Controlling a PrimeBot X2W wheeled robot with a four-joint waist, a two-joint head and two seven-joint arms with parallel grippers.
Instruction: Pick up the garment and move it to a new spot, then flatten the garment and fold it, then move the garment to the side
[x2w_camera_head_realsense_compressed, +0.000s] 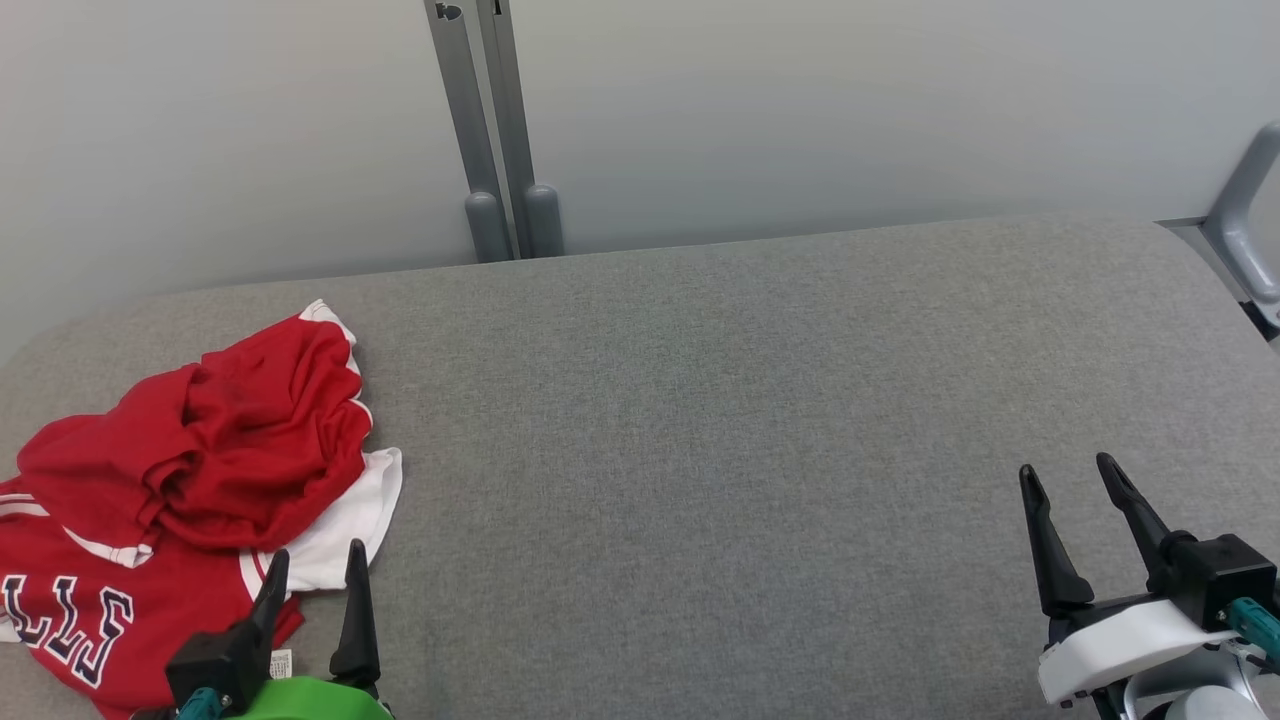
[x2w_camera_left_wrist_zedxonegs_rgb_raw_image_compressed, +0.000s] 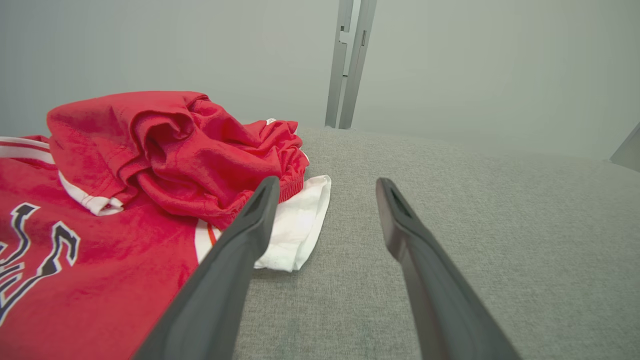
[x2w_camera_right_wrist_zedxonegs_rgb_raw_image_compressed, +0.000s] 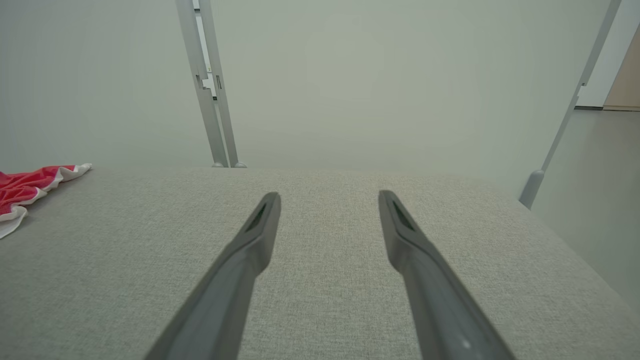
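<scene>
A crumpled red garment (x2w_camera_head_realsense_compressed: 200, 450) with white trim and dark lettering lies bunched at the left end of the grey padded table (x2w_camera_head_realsense_compressed: 700, 400). My left gripper (x2w_camera_head_realsense_compressed: 318, 560) stands open at the lower left, its fingertips over the garment's white near edge, holding nothing. From the left wrist the garment (x2w_camera_left_wrist_zedxonegs_rgb_raw_image_compressed: 150, 165) rises in a heap left of the open fingers (x2w_camera_left_wrist_zedxonegs_rgb_raw_image_compressed: 250, 225). At the lower right my right gripper (x2w_camera_head_realsense_compressed: 1068, 475) is open above bare cloth, far from the garment. In the right wrist view only a red and white corner of the garment (x2w_camera_right_wrist_zedxonegs_rgb_raw_image_compressed: 30, 185) shows at the far left.
Two grey metal posts (x2w_camera_head_realsense_compressed: 500, 130) stand behind the table's far edge against a pale wall. A grey metal bracket (x2w_camera_head_realsense_compressed: 1245, 220) sits past the table's right end. The table's middle and right are bare grey fabric.
</scene>
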